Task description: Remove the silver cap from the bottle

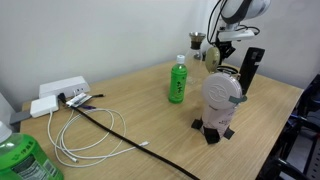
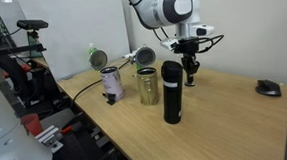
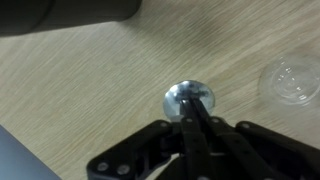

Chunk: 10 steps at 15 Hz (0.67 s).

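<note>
The table (image 3: 90, 90) ends close by, its edge showing in the lower corner of the wrist view, so anything dropped here could roll off. The arm (image 2: 169, 8) hangs straight down, and the black bottle (image 2: 172, 91) stands just beside it. A wide swing on the way out could knock that over. The green bottle (image 1: 178, 80) stands farther off and looks safer. The claw (image 3: 191, 108) has its fingers drawn together at the cap (image 3: 186, 97), pinching it as far as I can judge. The hold looks thin, right at the tips, so the cap might slip free or cock sideways if jolted. I can make out only bare table beneath it.
</note>
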Tool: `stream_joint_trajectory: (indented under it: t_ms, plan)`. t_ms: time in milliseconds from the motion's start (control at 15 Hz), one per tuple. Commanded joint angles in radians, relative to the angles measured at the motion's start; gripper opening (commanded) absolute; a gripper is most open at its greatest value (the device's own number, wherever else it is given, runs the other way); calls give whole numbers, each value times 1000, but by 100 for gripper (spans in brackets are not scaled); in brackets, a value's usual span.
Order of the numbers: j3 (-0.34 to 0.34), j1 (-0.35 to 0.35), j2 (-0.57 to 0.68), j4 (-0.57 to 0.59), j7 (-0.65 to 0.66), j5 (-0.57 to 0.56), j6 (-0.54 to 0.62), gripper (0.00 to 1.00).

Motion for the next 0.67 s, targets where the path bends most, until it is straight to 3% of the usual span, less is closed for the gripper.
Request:
stream_joint_trajectory:
  t_ms: [0,67,600]
  plan:
    - [-8,7,1,3,-4,5,-3,6]
    - [-8,7,1,3,-4,5,-3,1]
    - [19,-62,83,63,-31,183,-22,1]
